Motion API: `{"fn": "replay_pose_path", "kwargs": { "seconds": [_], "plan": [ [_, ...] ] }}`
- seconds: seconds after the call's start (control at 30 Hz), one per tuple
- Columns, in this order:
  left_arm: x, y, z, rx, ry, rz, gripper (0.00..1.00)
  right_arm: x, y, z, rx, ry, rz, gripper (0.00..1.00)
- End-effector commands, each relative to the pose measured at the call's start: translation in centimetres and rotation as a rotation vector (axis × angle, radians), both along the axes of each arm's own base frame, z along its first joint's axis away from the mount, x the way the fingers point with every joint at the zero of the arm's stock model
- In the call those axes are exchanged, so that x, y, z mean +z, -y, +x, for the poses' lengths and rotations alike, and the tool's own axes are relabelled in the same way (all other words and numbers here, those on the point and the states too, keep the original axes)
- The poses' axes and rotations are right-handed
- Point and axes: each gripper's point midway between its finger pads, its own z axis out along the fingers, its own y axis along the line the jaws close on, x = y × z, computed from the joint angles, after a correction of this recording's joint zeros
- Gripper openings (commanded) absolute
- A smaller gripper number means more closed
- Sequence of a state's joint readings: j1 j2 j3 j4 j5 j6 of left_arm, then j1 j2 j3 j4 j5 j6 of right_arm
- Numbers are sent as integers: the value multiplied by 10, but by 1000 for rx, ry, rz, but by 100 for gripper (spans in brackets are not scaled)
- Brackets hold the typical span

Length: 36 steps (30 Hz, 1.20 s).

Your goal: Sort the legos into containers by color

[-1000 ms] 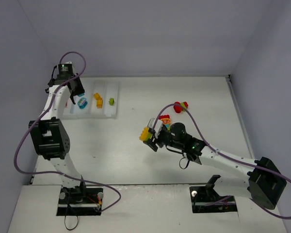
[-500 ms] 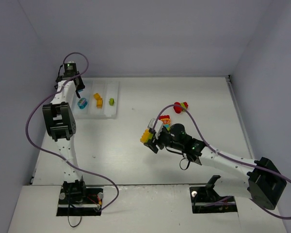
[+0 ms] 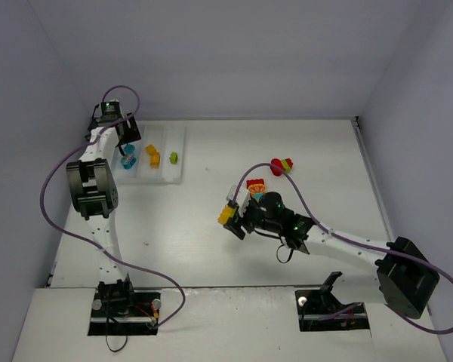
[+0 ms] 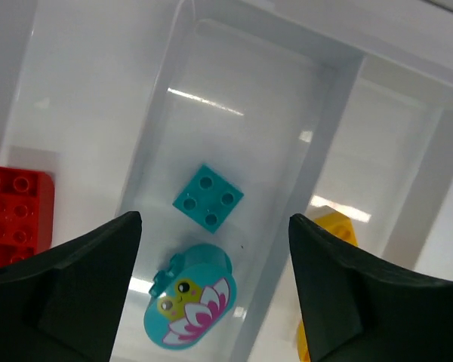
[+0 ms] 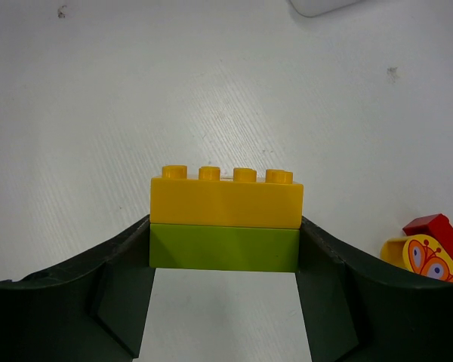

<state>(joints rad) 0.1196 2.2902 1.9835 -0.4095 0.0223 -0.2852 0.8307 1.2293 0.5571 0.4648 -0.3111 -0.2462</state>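
White surface (image 3: 211,226), grey walls, divided tray (image 3: 181,175) at far left. Left tool (image 4: 214,220) over tray, jaws apart, gripping nothing. Beneath it, cyan square brick (image 4: 208,197) and cyan flower piece (image 4: 189,296) sharing one compartment, with red brick (image 4: 15,207) and yellow brick (image 4: 332,226) in the compartments either side. Green brick (image 3: 174,157) in compartment beyond yellow. Right tool (image 5: 224,230) clamped on yellow-over-green clump (image 5: 225,204), mid-surface. Red-orange clump (image 3: 256,185) and red-green clump (image 3: 281,165) loose nearby.

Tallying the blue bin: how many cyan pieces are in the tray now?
2. A square cyan brick and a rounded flower-printed cyan piece, both in the compartment between the red brick's and the yellow brick's; the left arm may hide more.
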Motion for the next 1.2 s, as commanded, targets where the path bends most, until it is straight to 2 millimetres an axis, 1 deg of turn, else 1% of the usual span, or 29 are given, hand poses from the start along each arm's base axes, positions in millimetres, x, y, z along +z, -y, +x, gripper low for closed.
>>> {"fn": "replay_pose_path", "kwargs": {
  "seconds": [0.0,0.03,0.07,0.1,0.13,0.17,0.2,0.23,0.27,0.3,0.33,0.4,0.43,0.47,0.5,0.53,0.57,0.63,0.67,0.73,0.77,0.87,1.0,1.17],
  "plan": [
    [117,11,1,-18,241,-30,74,54,-16,16,11,129,114,6],
    [150,18,-9,-29,301,-47,74,57,-16,17,12,146,114,6],
    [144,32,-19,-62,287,-91,74,62,-15,18,10,161,121,6],
    [157,44,-27,-78,312,-131,74,66,-15,20,8,178,126,6],
    [189,66,-41,-129,367,-161,74,70,-15,21,9,199,126,6],
    [197,89,-52,-197,373,-225,74,76,-14,22,7,215,137,7],
    [193,107,-66,-242,351,-266,74,79,-14,23,6,227,140,7],
    [215,132,-85,-308,378,-304,74,83,-13,23,9,248,140,7],
    [219,165,-102,-412,365,-369,74,87,-13,24,6,262,148,7],
    [212,182,-117,-451,332,-413,74,90,-12,25,5,273,150,7],
    [221,208,-140,-525,323,-448,74,95,-11,26,3,288,152,7],
    [222,241,-170,-651,281,-526,74,105,-11,27,2,308,164,7],
    [217,253,-187,-697,251,-554,75,108,-11,27,1,316,166,7],
    [216,270,-201,-752,228,-589,75,112,-11,28,1,326,166,7],
    [221,283,-216,-828,224,-639,77,114,-11,29,0,330,161,7],
    [211,289,-225,-847,187,-669,79,117,-11,30,-3,335,159,7],
    [209,300,-235,-881,168,-686,80,123,-10,31,-9,349,158,8],
    [204,311,-247,-929,142,-701,80,129,-8,33,-20,367,162,8],
    [197,322,-257,-966,118,-700,80,134,-6,34,-30,378,165,8],
    [190,332,-270,-1018,88,-713,80,140,-6,37,-39,393,164,9],
    [188,341,-279,-1054,71,-725,80,145,-6,38,-40,404,161,9],
    [180,353,-292,-1111,32,-727,80,145,-7,41,-39,404,147,9],
    [178,359,-300,-1140,15,-723,80,147,-9,44,-41,407,142,10],
    [178,353,-296,-1112,42,-670,80,144,-9,48,-53,408,124,10]
  ]
}}
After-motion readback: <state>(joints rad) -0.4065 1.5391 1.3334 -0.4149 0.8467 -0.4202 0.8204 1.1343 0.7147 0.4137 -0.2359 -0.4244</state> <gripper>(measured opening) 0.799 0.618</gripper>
